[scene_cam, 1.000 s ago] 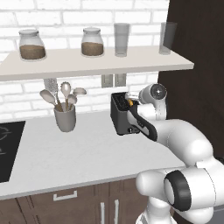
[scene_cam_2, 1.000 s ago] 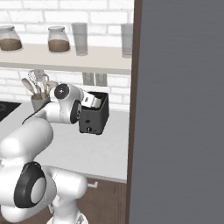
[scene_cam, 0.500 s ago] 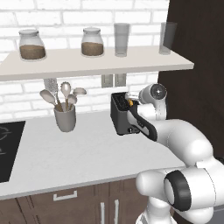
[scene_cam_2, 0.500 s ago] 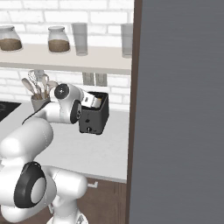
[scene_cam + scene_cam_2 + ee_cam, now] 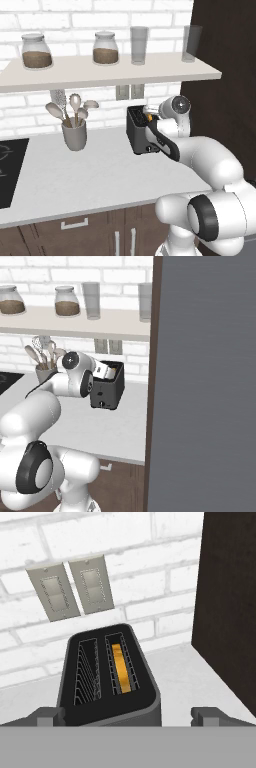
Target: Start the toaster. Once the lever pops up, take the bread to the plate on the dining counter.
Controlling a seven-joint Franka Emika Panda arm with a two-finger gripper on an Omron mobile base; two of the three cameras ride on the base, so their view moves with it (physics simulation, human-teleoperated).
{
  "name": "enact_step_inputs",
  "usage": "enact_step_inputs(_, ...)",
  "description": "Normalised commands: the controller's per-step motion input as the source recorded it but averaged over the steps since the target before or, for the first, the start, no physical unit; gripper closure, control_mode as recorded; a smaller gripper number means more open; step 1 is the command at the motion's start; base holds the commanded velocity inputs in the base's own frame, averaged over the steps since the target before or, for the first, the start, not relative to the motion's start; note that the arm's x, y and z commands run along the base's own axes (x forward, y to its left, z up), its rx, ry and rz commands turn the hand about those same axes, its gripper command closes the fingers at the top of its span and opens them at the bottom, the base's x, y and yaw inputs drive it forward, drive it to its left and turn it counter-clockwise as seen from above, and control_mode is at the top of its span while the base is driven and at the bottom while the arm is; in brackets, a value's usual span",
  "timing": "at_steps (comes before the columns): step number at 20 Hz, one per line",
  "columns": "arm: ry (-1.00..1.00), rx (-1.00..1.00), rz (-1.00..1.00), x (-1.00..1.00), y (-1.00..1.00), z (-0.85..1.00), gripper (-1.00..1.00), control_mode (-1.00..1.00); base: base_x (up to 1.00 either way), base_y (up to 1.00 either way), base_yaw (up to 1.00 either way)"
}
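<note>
The dark grey toaster [image 5: 141, 134] stands on the light grey worktop against the brick wall, also seen from the other side as the toaster [image 5: 107, 391]. From above, the toaster [image 5: 110, 682] has two slots. The golden bread [image 5: 122, 669] sits low in its right slot; the left slot is empty. A bit of orange bread [image 5: 148, 118] peeks out at the top. My gripper [image 5: 129, 716] hovers just above the toaster's front end, open, its fingertips [image 5: 47, 714] wide apart on either side of the body and holding nothing. The hand [image 5: 153, 120] hangs over the toaster's top.
A grey utensil holder [image 5: 74, 135] stands left of the toaster and a black cooktop [image 5: 9, 170] lies at the far left. A shelf [image 5: 110, 70] with jars and glasses runs overhead. A dark tall cabinet [image 5: 225, 75] stands close on the right. Wall outlets [image 5: 75, 587] sit behind.
</note>
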Motion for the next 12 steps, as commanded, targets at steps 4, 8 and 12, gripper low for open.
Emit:
enact_step_inputs(4,0.00,0.00,0.00,0.00,0.00,0.00,-1.00,-1.00,0.00,0.00,0.00)
enact_step_inputs(8,0.00,0.00,0.00,0.00,0.00,0.00,-1.00,-1.00,0.00,0.00,0.00)
enact_step_inputs(12,0.00,0.00,0.00,0.00,0.00,0.00,-1.00,-1.00,0.00,0.00,0.00)
